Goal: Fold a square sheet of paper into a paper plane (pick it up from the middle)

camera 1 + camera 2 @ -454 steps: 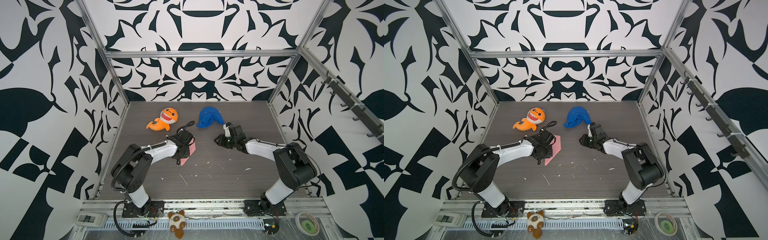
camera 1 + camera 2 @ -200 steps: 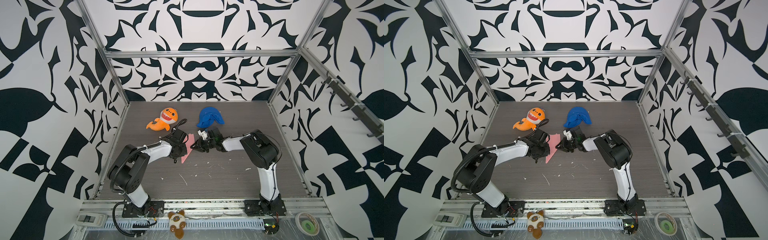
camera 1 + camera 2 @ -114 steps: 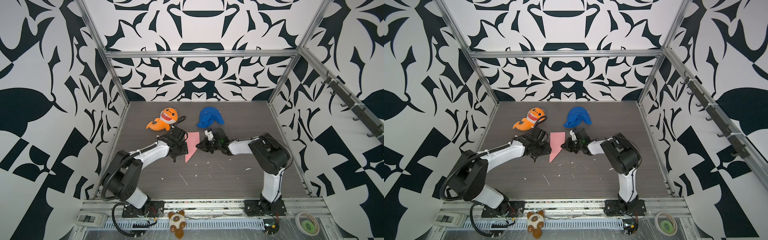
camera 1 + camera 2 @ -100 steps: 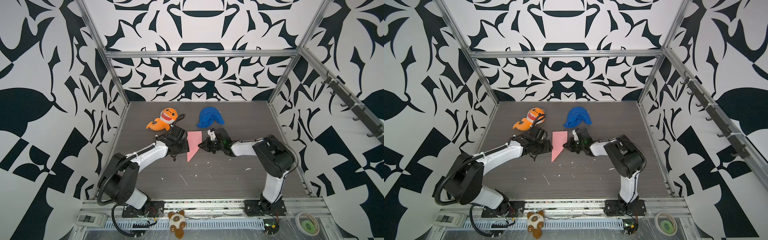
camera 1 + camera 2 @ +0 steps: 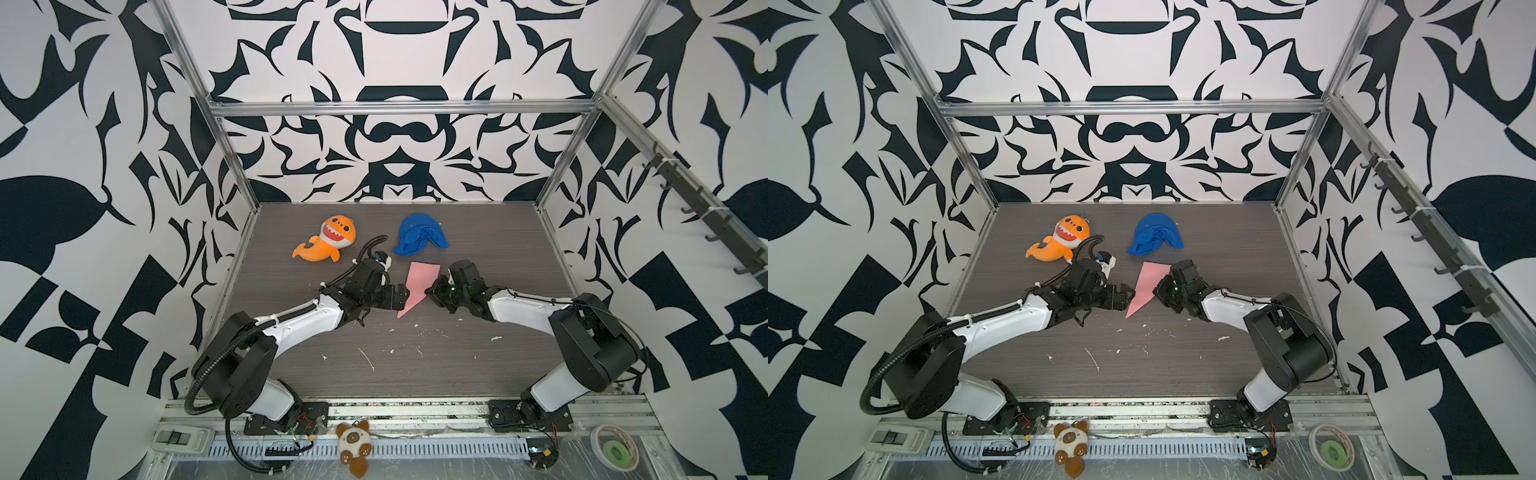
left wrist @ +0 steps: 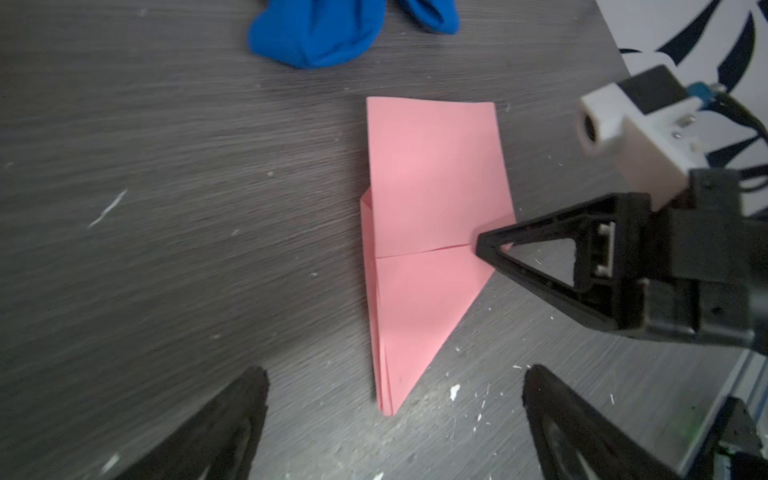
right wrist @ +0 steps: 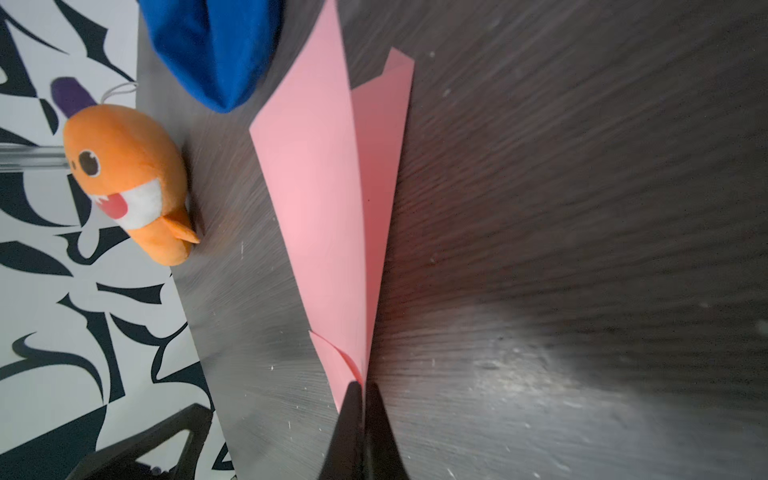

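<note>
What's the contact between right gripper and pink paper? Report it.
Touching. The right wrist view shows the right gripper shut on the pink paper, pinching its edge.

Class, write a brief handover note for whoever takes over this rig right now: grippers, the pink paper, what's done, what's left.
Left gripper: open, jaws either side of the nose of the paper plane, gripping nothing.
Right gripper: shut on the plane's side edge.
Paper plane: on the table between the arms, near the blue cloth.
Done: folded to a pointed dart.
Left: probably wing folds, then release.
</note>
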You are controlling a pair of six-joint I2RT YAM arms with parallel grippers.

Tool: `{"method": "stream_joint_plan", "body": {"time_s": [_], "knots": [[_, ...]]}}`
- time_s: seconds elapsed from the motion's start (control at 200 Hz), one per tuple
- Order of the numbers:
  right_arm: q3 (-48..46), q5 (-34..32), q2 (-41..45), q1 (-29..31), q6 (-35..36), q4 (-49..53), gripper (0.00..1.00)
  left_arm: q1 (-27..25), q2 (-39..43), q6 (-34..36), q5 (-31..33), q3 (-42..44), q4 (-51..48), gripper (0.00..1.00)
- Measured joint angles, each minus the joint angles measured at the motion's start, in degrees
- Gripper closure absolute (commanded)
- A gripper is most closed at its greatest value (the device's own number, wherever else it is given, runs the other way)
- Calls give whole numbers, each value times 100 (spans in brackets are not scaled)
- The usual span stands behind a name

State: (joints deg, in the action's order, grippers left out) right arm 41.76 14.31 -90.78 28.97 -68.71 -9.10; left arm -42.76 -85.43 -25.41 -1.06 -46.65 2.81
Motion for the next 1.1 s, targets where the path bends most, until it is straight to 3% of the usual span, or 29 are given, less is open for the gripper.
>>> {"method": "stream_joint_plan", "body": {"time_s": [0.21,0.42,0.62,0.935,1.1], "knots": [[195,96,-22,-170,-319,522,100,-238,-382,979,-44,313,1091,1],[522,374,-151,-264,-588,807,100,-466,-802,1989,-22,481,2020,8],[763,579,-282,-302,-693,1043,100,-520,-1296,2704,11,481,2629,26],[802,719,-282,-339,-763,1250,100,-520,-1794,3200,216,483,3080,48],[892,743,-282,-341,-772,1386,100,-520,-1878,3254,304,483,3180,48]]}}
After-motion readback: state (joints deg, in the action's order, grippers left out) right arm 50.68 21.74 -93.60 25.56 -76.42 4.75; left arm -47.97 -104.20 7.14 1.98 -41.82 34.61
